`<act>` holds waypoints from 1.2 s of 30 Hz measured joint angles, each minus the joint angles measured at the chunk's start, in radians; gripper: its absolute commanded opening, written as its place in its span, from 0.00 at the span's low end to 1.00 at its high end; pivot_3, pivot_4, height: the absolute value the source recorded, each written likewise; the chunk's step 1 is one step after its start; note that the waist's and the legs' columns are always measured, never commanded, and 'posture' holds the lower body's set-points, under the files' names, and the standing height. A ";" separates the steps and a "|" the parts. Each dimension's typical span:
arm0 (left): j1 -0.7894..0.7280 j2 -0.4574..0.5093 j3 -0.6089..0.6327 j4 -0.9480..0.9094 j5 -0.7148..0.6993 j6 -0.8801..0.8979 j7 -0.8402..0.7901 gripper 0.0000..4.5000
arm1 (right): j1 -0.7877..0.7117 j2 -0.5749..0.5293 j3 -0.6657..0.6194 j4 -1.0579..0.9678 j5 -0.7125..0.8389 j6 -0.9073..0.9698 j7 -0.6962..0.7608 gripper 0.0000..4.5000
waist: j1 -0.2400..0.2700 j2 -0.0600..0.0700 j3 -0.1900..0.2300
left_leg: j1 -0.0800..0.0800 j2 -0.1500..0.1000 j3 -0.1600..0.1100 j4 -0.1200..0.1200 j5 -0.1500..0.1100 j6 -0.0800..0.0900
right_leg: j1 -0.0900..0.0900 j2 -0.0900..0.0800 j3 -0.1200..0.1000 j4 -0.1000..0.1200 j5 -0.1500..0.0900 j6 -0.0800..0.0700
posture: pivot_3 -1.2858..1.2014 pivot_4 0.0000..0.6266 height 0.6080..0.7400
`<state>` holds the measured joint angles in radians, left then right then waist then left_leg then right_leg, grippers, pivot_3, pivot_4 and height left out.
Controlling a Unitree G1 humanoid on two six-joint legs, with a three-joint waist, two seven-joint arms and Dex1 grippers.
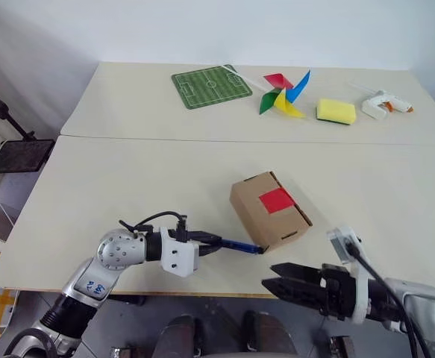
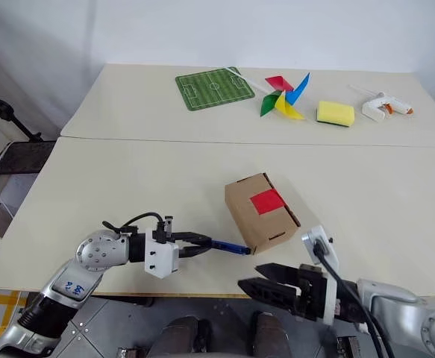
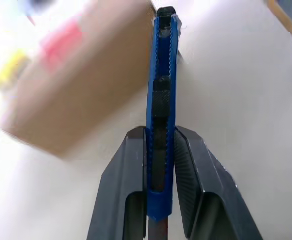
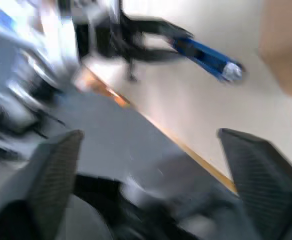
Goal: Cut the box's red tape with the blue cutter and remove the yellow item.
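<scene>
Nearest, at the front edge of the table (image 1: 127, 179): right gripper (image 1: 271, 281), fingers spread wide apart, holding nothing, hanging just off the table edge and pointing to the left. Seen in the right wrist view as two dark fingers (image 4: 53, 170) far apart, with floor and table edge between them.

A little further in, on the left: left gripper (image 1: 211, 242), clamped on the blue cutter (image 1: 241, 246), pointing to the right, almost level. In the left wrist view, cutter (image 3: 162, 100) pinched tightly between both black fingers (image 3: 128, 190), its tip close to the near lower corner of the box (image 3: 75, 85); contact impossible to confirm.

Next, the box (image 1: 268, 210), brown cardboard, standing on the near table a bit right of the middle, turned at an angle. On its top, the red tape (image 1: 276, 199), a flat red square, looking whole. Box closed; yellow item hidden from sight.

Far side, on the second table, from left to right: green football-field mat (image 1: 211, 86), coloured pinwheel (image 1: 284, 95), yellow sponge (image 1: 336, 112), white and orange glue gun (image 1: 385, 104).
</scene>
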<state>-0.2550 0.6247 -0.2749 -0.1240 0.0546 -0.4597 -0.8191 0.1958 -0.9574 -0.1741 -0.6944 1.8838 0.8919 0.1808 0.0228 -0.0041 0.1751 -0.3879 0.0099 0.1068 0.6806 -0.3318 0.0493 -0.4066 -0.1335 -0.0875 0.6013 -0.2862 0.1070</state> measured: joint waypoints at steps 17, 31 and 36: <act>-0.016 0.001 0.026 0.027 -0.010 -0.133 0.010 0.10 | -0.109 -0.030 0.080 0.073 0.069 -0.048 -0.140 1.00 | 0.002 0.000 0.000 | -0.003 0.000 0.000 0.001 0.000 0.003 | 0.000 0.001 -0.003 -0.001 0.000 0.001 | 0.52 0.24 1.00; -0.179 -0.027 0.006 0.217 -0.253 0.151 -0.319 0.76 | 0.247 -0.005 -0.278 -0.134 -0.408 -0.042 0.326 1.00 | 0.006 0.000 0.000 | -0.002 0.000 -0.002 0.002 0.000 0.003 | 0.004 0.002 -0.007 0.000 0.001 0.002 | 0.52 0.24 1.00; -0.302 -0.103 -0.026 0.340 -0.323 0.223 -0.488 1.00 | 0.325 0.023 -0.321 -0.171 -0.465 -0.067 0.379 1.00 | 0.003 0.000 0.000 | -0.001 0.000 -0.002 0.002 0.000 0.003 | 0.006 0.004 -0.008 -0.001 0.001 0.002 | 0.52 0.24 1.00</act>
<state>-0.5565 0.5213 -0.3008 0.2155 -0.2684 -0.2362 -1.3071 0.5204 -0.9347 -0.4956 -0.8658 1.4187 0.8247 0.5601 0.0256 -0.0046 0.1751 -0.3888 0.0095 0.1046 0.6824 -0.3315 0.0524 -0.4009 -0.1299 -0.0958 0.6006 -0.2851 0.1091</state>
